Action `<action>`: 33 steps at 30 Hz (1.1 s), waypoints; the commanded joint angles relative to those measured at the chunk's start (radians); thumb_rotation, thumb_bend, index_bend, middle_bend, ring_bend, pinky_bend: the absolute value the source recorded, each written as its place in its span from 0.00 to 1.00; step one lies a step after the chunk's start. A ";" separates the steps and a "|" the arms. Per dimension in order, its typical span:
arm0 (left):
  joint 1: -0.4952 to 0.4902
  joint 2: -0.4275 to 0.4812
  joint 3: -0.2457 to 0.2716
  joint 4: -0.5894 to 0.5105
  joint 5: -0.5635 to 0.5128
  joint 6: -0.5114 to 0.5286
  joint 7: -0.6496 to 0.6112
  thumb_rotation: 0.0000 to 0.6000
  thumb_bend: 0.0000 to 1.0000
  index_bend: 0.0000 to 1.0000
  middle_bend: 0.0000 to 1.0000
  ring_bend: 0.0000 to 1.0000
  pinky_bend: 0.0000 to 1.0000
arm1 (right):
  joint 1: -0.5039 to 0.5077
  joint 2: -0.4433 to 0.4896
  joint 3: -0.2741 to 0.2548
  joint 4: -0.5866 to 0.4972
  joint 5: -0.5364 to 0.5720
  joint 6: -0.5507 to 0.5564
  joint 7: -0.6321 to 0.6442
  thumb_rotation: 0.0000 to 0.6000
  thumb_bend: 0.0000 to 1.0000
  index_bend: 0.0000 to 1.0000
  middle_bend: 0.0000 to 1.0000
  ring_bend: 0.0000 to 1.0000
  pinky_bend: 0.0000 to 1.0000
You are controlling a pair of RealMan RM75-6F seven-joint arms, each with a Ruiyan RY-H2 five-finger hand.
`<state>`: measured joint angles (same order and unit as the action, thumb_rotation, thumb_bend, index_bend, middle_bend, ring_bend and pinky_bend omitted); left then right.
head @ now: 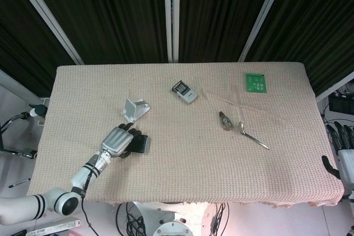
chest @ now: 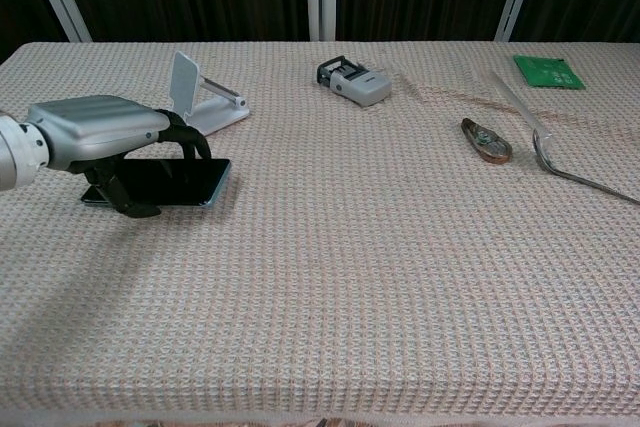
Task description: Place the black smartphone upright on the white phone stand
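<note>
The left hand (chest: pixel 100 137) grips the black smartphone (chest: pixel 170 183) at the near left of the table (chest: pixel 350 277), raised slightly off the cloth, just near of the white phone stand (chest: pixel 205 97). The right hand (head: pixel 344 153) hangs off the table's right edge, fingers apart, holding nothing.

Bright, even overhead light, sharp focus throughout (soft shadows only), dark curtains (head: pixel 110 9) behind.

The left hand (chest: pixel 110 137) grips the black smartphone (chest: pixel 165 182) just off the table (chest: pixel 350 277), near the white phone stand (chest: pixel 200 97).
</note>
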<state>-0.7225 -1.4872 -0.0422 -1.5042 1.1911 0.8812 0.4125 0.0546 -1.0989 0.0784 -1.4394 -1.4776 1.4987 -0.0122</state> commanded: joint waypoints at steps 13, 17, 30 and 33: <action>0.131 -0.017 -0.038 0.049 0.141 0.259 -0.305 1.00 0.33 0.59 0.67 0.27 0.22 | 0.001 -0.001 0.000 0.002 0.001 -0.004 0.001 1.00 0.27 0.00 0.00 0.00 0.00; 0.161 0.008 -0.069 0.029 0.113 0.283 -0.391 1.00 0.33 0.59 0.68 0.27 0.22 | 0.003 -0.002 -0.001 -0.003 -0.005 -0.002 -0.002 1.00 0.27 0.00 0.00 0.00 0.00; 0.186 -0.008 -0.213 -0.079 -0.072 0.325 -0.439 1.00 0.33 0.59 0.68 0.28 0.22 | 0.001 0.001 0.006 -0.020 -0.007 0.013 -0.001 1.00 0.27 0.00 0.00 0.00 0.00; 0.160 -0.052 -0.274 -0.097 -0.147 0.344 -0.380 1.00 0.33 0.59 0.68 0.28 0.22 | 0.002 0.011 0.012 -0.035 -0.014 0.025 -0.006 1.00 0.27 0.00 0.00 0.00 0.00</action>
<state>-0.5428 -1.5028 -0.2696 -1.5821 1.0977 1.2050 -0.0125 0.0560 -1.0904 0.0882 -1.4716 -1.4891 1.5212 -0.0168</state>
